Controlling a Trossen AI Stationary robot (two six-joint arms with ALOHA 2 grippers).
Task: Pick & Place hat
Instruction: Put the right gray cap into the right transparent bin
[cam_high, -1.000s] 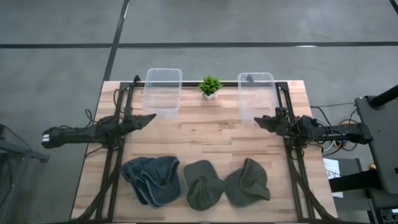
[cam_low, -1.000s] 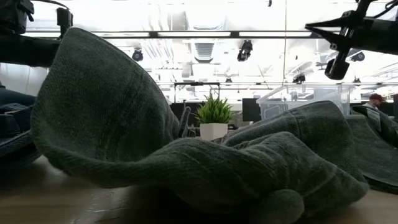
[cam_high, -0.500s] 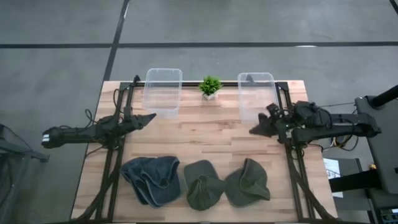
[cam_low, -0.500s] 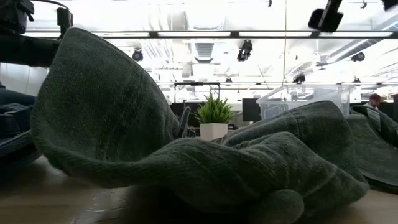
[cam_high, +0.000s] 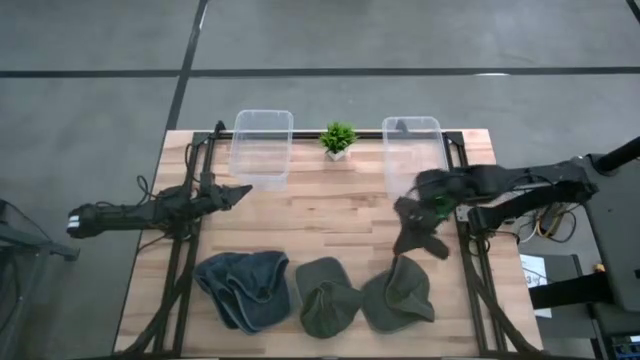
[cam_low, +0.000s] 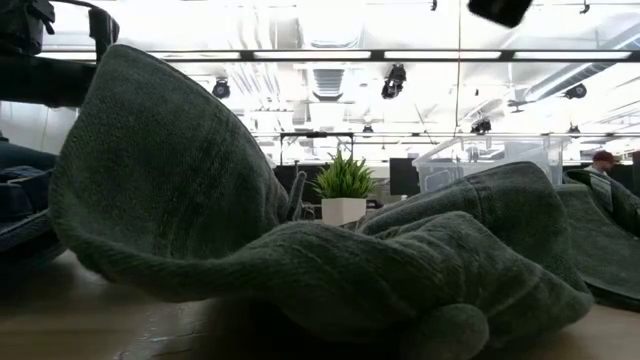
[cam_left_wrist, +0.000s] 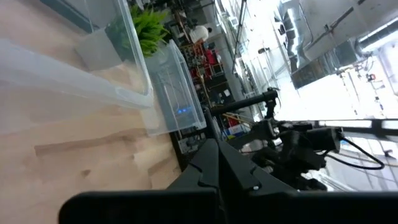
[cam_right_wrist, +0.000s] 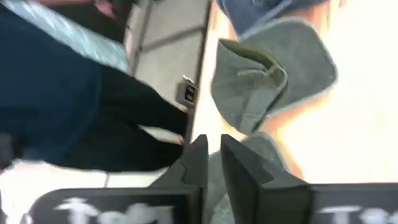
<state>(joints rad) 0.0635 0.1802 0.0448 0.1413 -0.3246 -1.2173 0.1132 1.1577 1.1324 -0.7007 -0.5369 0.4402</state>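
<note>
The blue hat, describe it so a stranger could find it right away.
On the wooden table, three hats lie in a row along the edge opposite the plant. The blue hat is the end one on the left arm's side; the other two are green.

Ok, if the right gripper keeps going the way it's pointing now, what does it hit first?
Most likely the right-hand green hat: the right gripper tilts down toward it, fingers slightly apart, nothing between them. Depth is hard to judge.

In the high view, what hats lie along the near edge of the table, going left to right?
Blue hat → middle green hat → right green hat, which lies under the right gripper.
</note>
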